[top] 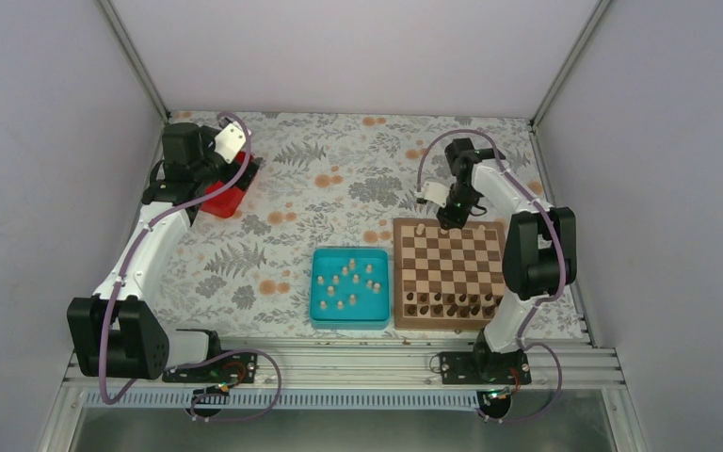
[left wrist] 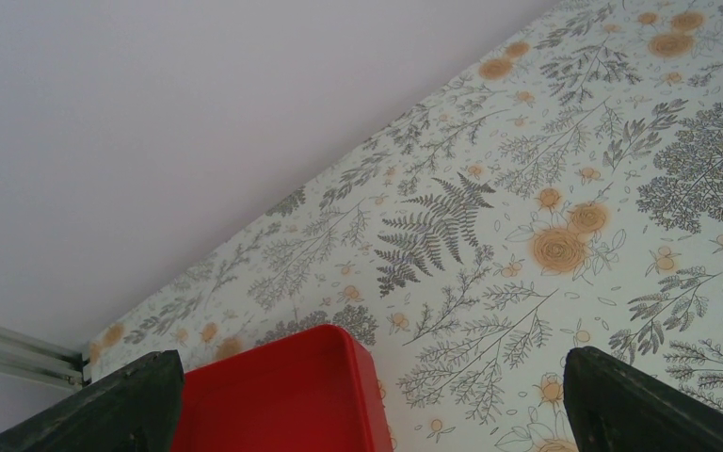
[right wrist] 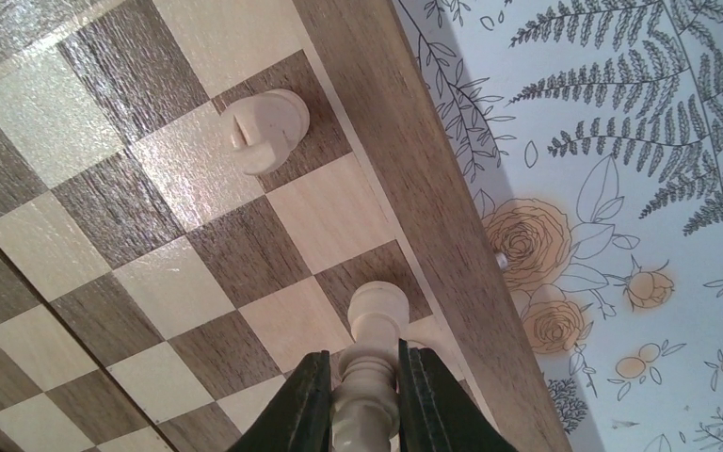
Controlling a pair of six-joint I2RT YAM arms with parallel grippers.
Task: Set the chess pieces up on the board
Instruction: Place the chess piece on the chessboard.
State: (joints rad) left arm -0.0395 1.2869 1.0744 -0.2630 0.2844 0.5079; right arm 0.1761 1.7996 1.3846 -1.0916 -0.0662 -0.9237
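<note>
The wooden chessboard point(top: 449, 273) lies right of centre. My right gripper point(top: 452, 220) hovers over its far row and is shut on a pale beige chess piece point(right wrist: 373, 363), which points down at a dark square by the board's far border point(right wrist: 414, 188). Another pale piece point(right wrist: 264, 129) stands on the far row; it also shows in the top view point(top: 421, 229). Several pale pieces point(top: 348, 286) lie in the teal tray point(top: 319, 311). Dark brown pieces point(top: 452, 303) fill the board's near rows. My left gripper point(left wrist: 367, 414) is open and empty above a red box point(left wrist: 273, 395).
The red box point(top: 225, 197) sits at the far left of the flowered tablecloth. The enclosure walls stand close on the left, right and back. An aluminium rail runs along the near edge.
</note>
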